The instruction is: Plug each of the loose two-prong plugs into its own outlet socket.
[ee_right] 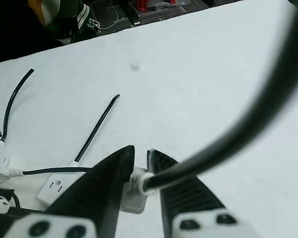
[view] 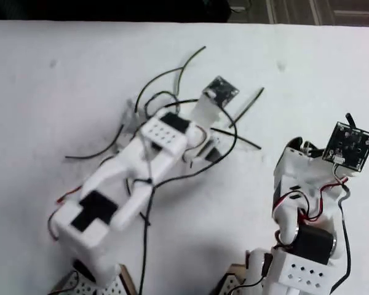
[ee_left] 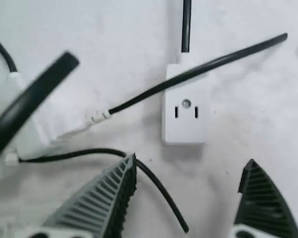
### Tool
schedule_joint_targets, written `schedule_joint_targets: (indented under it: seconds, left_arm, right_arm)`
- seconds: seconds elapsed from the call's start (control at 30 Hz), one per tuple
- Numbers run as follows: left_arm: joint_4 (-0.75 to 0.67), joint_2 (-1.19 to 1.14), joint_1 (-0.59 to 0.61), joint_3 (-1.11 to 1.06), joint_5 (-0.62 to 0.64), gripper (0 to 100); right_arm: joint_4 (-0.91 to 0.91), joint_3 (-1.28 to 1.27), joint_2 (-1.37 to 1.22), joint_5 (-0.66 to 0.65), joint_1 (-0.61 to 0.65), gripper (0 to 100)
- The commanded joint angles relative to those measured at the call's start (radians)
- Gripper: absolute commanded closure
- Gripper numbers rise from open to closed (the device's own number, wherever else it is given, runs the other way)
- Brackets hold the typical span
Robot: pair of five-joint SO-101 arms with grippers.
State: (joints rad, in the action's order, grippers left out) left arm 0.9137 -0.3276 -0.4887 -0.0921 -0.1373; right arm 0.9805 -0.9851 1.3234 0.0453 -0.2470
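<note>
In the left wrist view a white outlet socket [ee_left: 185, 111] lies flat on the table with its slots facing up. A black cord [ee_left: 208, 67] crosses over its top. My left gripper [ee_left: 191, 161] hovers open just short of it, with nothing between the fingers. A small white plug [ee_left: 95, 118] on a black cord lies beside the socket. My right gripper [ee_right: 140, 151] is shut on a white two-prong plug [ee_right: 137, 182], raised above the table, and the plug's thick black cord [ee_right: 228, 139] runs off past the camera. Another white socket [ee_right: 57, 184] lies on the table beyond it.
Several loose black cords [view: 166, 80] sprawl around the left arm [view: 129, 178] at the table's middle. A second white block [ee_left: 27, 124] lies blurred near the left gripper. The right arm [view: 307, 203] is folded at the near right. A white tabletop [view: 61, 92] stretches to the back.
</note>
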Motion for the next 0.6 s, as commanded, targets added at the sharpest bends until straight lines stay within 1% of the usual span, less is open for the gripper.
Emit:
schedule_joint_targets:
  seconds: [0.0,0.13,0.27,0.33,0.47,0.57]
  left_arm:
    - [-0.014,-0.096,-0.008,0.157,-0.006,67]
    - [0.002,-0.206,-0.03,0.253,-0.008,67]
    - [0.015,-0.291,-0.048,0.341,-0.008,76]
    - [0.075,-0.315,-0.056,0.388,-0.04,80]
    - [0.262,-0.328,-0.084,0.459,-0.19,89]
    - [0.388,-0.295,-0.085,0.514,-0.204,98]
  right_arm:
    - [-0.022,0.046,-0.001,-0.002,-0.013,98.1]
    - [-0.022,0.046,-0.001,-0.002,-0.013,98.1]
    - [-0.022,0.046,-0.001,-0.002,-0.015,98.1]
    - [-0.022,0.046,-0.001,-0.002,-0.016,98.1]
    - [-0.022,0.046,-0.001,-0.002,-0.018,98.1]
    - [-0.022,0.046,-0.001,-0.002,-0.018,98.1]
